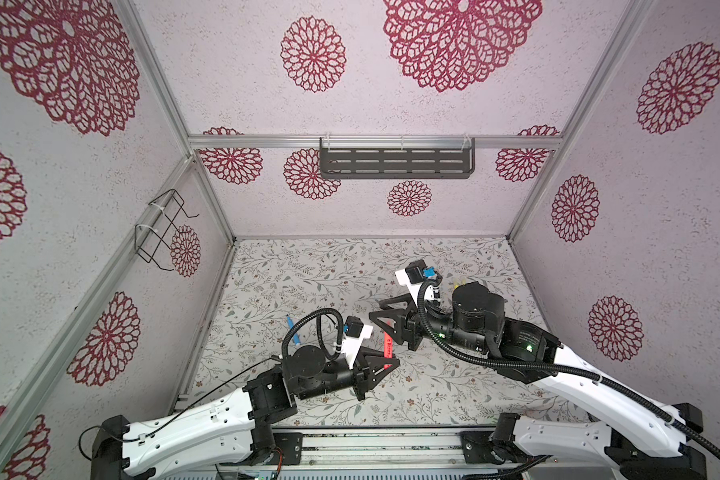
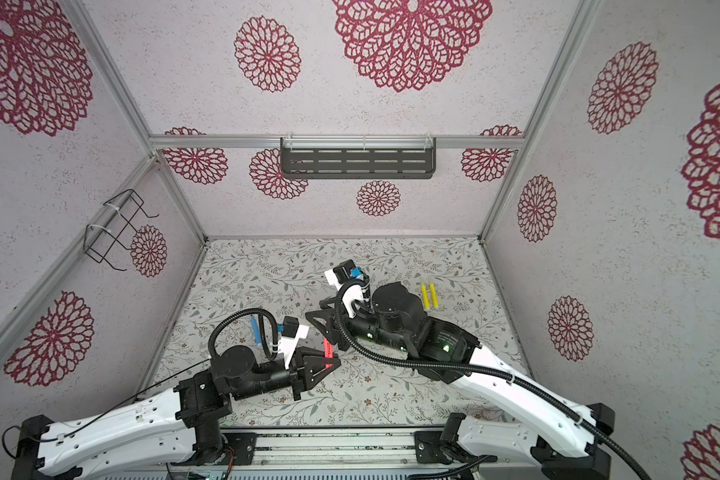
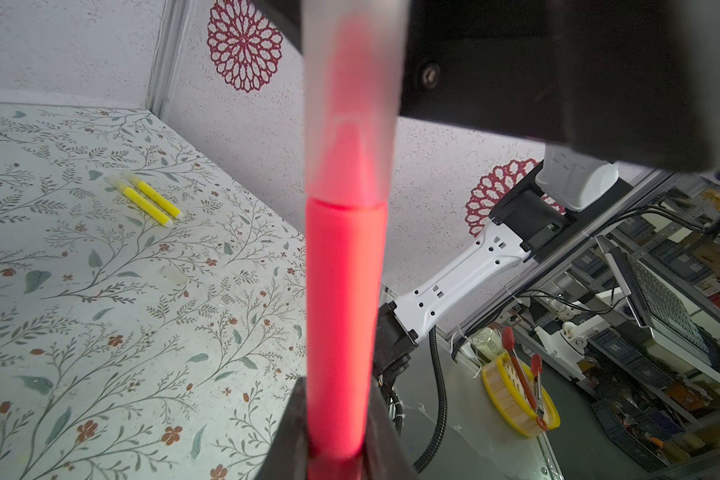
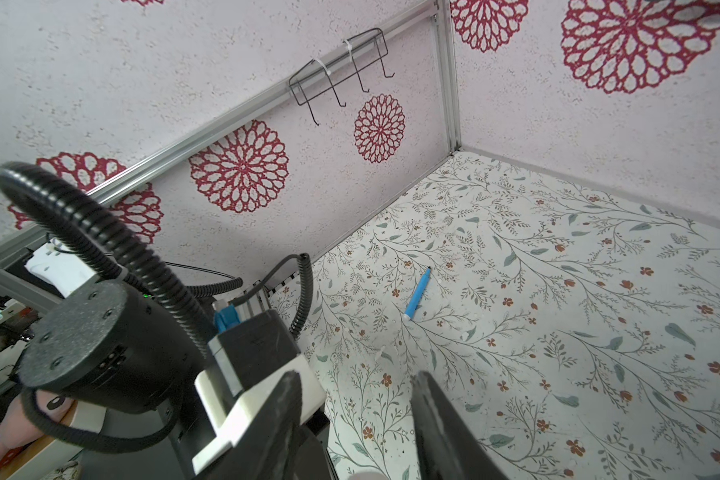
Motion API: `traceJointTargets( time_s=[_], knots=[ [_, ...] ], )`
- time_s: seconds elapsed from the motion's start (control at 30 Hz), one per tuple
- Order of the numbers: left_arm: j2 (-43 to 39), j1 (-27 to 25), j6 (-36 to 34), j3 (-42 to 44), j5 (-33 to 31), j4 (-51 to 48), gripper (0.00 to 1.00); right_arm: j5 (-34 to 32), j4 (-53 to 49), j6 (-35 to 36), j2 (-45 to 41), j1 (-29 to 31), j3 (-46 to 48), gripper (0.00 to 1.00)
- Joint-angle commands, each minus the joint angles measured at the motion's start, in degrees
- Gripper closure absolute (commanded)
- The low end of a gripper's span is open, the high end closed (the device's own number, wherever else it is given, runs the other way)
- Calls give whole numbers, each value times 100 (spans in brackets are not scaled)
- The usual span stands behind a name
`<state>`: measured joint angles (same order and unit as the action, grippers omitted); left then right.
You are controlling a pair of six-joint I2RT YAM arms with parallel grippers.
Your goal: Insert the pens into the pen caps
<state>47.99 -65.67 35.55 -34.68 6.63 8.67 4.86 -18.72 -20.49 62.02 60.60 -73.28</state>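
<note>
My left gripper [image 1: 391, 365] [image 3: 337, 457] is shut on the lower barrel of the pink-red pen [image 1: 387, 349] [image 3: 341, 311], held above the table. A clear pen cap [image 3: 350, 104] covers the pen's tapered tip. My right gripper [image 1: 380, 311] [image 4: 358, 376] is open, one finger on each side of that cap and a gap between them. The blue pen [image 1: 294, 330] [image 4: 417, 293] lies on the table at the left. Two yellow pens [image 2: 429, 297] [image 3: 150, 199] lie side by side at the right, behind my right arm. A faint clear cap [image 3: 174, 275] lies loose on the floral table.
Patterned walls enclose the floral table [image 1: 308, 270] on three sides. A black slotted shelf [image 1: 395, 162] hangs on the back wall, and a wire rack [image 1: 163, 230] hangs on the left wall. Outside the enclosure stands a yellow basket with tongs [image 3: 520, 399].
</note>
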Motion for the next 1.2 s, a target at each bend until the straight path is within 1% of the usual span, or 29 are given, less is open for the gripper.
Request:
traceJointTargets(
  time_s=[0.0, 0.17, 0.27, 0.37, 0.47, 0.6, 0.7, 0.8, 0.9, 1.07, 1.17],
  knots=[
    [-48, -78, -97, -134, -80, 39, 100, -34, 11, 6, 23, 5, -222, 60],
    [-17, -78, -137, -171, -89, 8, 100, -25, 5, 9, 29, 10, -203, 76],
    [26, -78, -159, -206, -94, -5, 100, 18, -22, 7, 29, 5, -165, 83],
    [44, -78, -190, -248, -136, -60, 100, 104, -50, -21, 25, 10, -93, 93],
    [-3, -82, -256, -269, -244, -87, 100, 163, -50, -82, -5, 5, 78, 100],
    [-113, -77, -397, -318, -401, -107, 100, 203, 98, -226, -112, 11, 437, 100],
    [-211, -53, -398, -320, -325, 18, 100, 301, 340, -334, -234, 17, 821, 100],
    [-261, 1, -250, -387, -288, -11, 100, 331, 516, -461, -350, 29, 1158, 100],
    [-285, 63, -84, -392, -115, 89, 100, 368, 708, -548, -444, 70, 1446, 100],
    [-428, 163, 118, -237, 30, 508, 100, 132, 747, -610, -514, 169, 1726, 100],
    [-516, 224, 166, -241, -36, 492, 100, 36, 724, -632, -486, 239, 1812, 100]
  ],
)
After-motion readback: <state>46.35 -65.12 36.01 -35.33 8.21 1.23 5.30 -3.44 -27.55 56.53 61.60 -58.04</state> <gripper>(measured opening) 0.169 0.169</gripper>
